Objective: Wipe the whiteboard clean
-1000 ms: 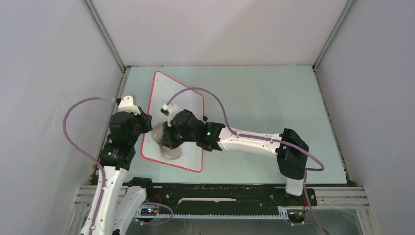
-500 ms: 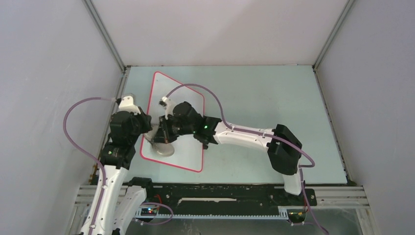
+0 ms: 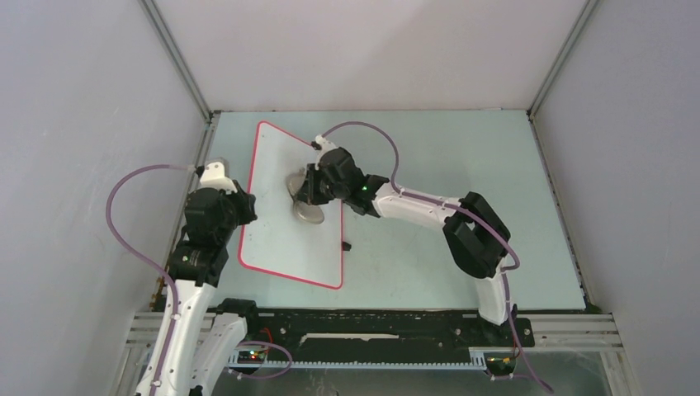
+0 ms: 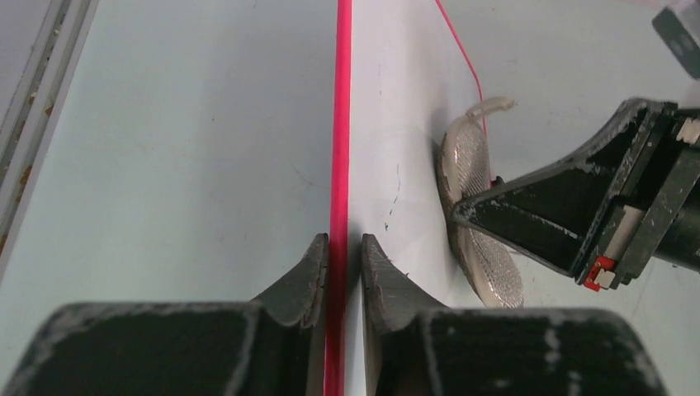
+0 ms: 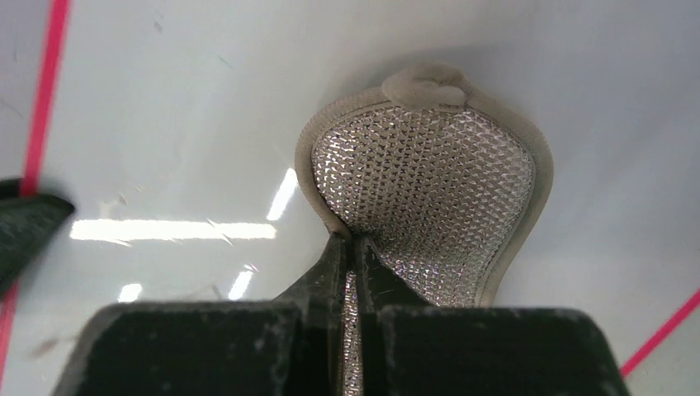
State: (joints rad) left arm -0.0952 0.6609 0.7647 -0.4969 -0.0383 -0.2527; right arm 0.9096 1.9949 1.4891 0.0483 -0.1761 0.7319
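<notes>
On the left part of the pale green tabletop (image 3: 462, 157) lay the large white rectangular whiteboard with a thin red-pink rim (image 3: 285, 239), tilted, with its left edge held up well above the tabletop. At the whiteboard's left rim, the left gripper (image 4: 342, 247) was clamped on the edge, one finger on either side of the red-pink line. This hold probably served to brace the whiteboard against sliding under the wiping strokes. Over the whiteboard's far right quarter, the right gripper (image 5: 351, 247) was closed tight on the small grey knobbly cloth pad (image 5: 421, 181), pinching it at its middle. The pad's far end curved down to meet the white surface, so the wiping face could drag across it. Between the pad and the left rim, only a few faint dark specks (image 4: 394, 194) showed on the whiteboard. No handwriting was legible, so the erasing appeared largely complete.
</notes>
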